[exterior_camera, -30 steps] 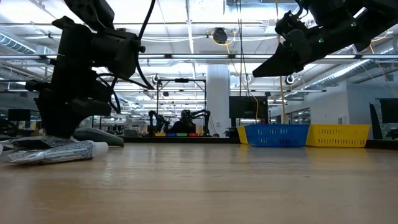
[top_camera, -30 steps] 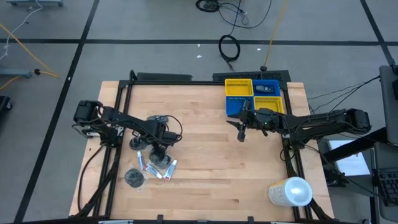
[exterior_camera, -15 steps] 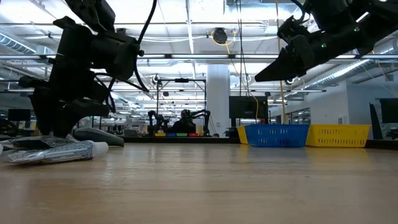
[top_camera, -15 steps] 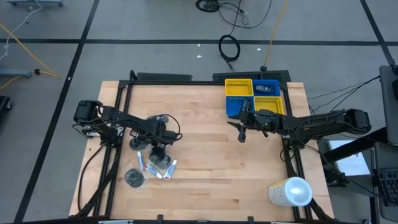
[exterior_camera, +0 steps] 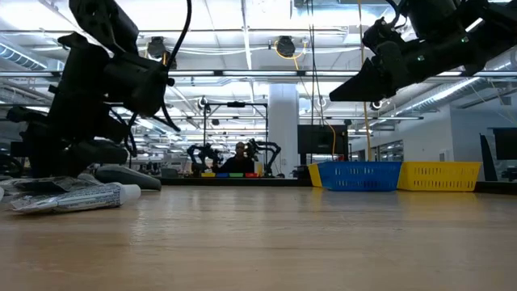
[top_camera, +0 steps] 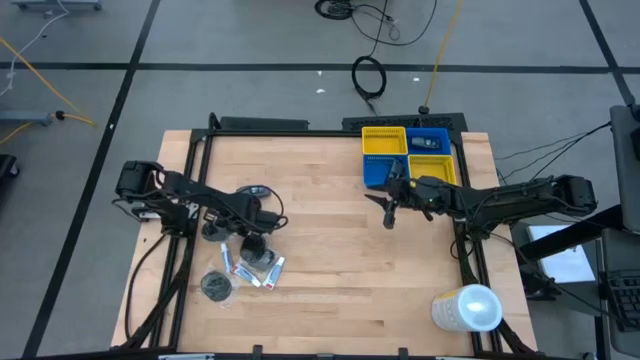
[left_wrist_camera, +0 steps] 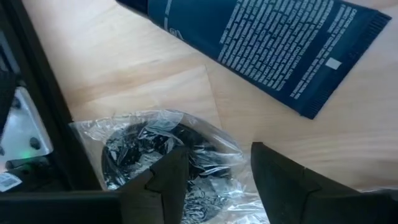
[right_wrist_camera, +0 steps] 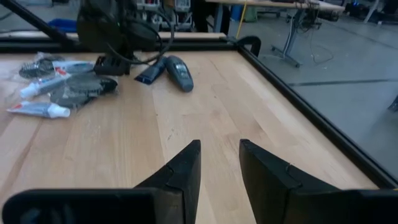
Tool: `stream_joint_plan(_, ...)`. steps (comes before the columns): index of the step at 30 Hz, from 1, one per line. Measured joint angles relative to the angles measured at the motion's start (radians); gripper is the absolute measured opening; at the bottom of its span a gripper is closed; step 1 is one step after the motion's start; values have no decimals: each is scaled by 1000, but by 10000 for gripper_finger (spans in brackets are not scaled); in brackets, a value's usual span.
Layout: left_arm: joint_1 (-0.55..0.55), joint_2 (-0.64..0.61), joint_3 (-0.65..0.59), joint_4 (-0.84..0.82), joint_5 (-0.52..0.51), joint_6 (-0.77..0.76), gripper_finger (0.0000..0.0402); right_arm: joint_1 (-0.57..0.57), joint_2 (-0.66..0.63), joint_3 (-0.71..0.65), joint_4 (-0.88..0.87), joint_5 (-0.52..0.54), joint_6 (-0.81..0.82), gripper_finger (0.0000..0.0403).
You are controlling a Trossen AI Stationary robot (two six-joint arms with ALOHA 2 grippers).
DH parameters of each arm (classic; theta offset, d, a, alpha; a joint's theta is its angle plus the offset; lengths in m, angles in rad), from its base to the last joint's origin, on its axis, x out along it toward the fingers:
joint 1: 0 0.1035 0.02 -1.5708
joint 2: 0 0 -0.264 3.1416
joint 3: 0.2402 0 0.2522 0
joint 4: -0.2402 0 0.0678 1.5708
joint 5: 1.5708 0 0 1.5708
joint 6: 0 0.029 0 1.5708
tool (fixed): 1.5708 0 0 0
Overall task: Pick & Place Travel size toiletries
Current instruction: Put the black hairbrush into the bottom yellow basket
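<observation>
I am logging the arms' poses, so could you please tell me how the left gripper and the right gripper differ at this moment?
The left gripper is low among the toiletries near the table's left side; the right gripper hangs over bare wood near the bins. The left gripper's open fingers straddle a clear-wrapped dark item; the right gripper's fingers have nothing between them. Both are dark, two-fingered and open.
</observation>
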Motion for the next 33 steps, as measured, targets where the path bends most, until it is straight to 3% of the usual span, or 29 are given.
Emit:
stream_joint_plan(3, -1, 1, -2, 7, 6, 7, 126, 0, 0, 0, 11, 0, 0, 105)
stream_joint_plan(8, -1, 6, -9, -3, -10, 41, 16, 0, 0, 0, 13, 0, 0, 105)
stream_joint_plan(21, -17, 7, 52, -47, -36, 128, 1, 0, 0, 0, 13, -1, 7, 105)
stream_joint_plan(27, -60, 8, 211, -97, -113, 189, 0, 0, 0, 0, 13, -1, 8, 105)
stream_joint_plan(33, -127, 7, 435, -108, -285, 336, 0, 0, 0, 0, 13, -1, 8, 105)
